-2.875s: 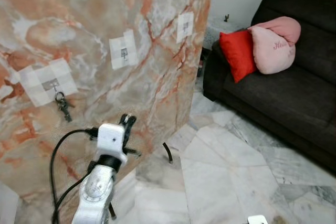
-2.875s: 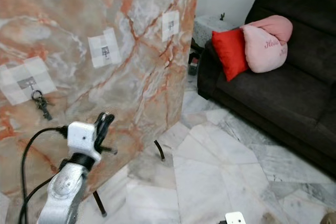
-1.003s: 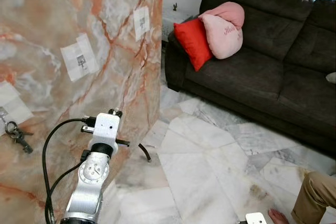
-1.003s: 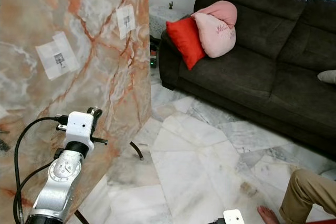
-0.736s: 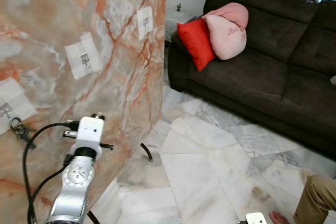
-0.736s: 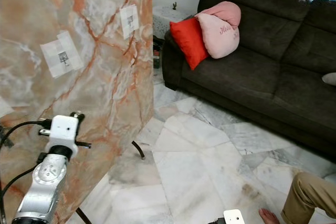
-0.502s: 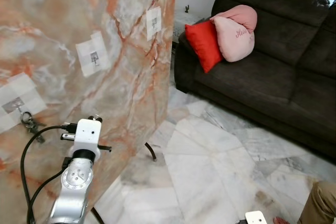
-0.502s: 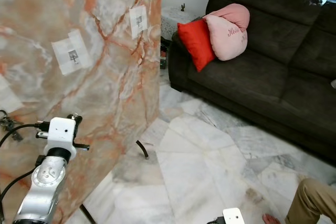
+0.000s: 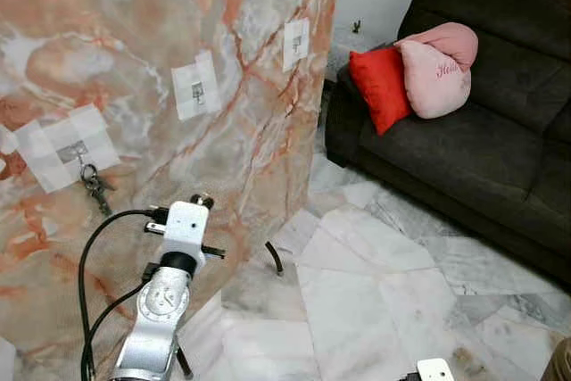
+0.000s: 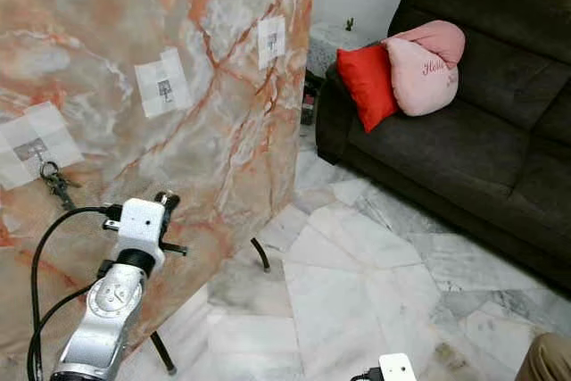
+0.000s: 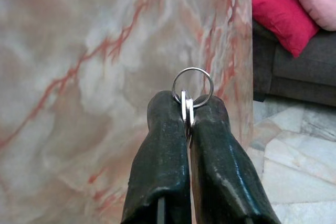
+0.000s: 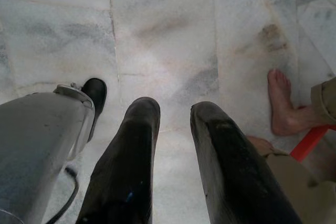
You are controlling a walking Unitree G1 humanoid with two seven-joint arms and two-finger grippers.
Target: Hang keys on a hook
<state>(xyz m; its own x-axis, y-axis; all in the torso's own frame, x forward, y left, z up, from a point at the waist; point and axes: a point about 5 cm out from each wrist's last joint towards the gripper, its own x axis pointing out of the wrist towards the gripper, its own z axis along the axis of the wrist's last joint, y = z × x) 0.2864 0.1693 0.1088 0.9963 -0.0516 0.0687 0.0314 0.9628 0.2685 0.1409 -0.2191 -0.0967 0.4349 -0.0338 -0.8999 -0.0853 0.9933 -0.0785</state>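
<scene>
Keys point(image 11: 188, 109) sit clamped in the left pincer point(image 11: 187, 109) facing the marble board point(image 9: 134, 60); right pincer point(image 12: 176, 116) hangs open above the floor point(image 12: 157, 24).

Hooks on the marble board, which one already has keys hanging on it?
The leftmost hook, lowest of the three; a key bunch dangles below it. The other two are bare.

Marble board point(image 9: 161, 69) left, sofa point(image 9: 500, 149) right, cushions point(image 9: 419, 73) on sofa
</scene>
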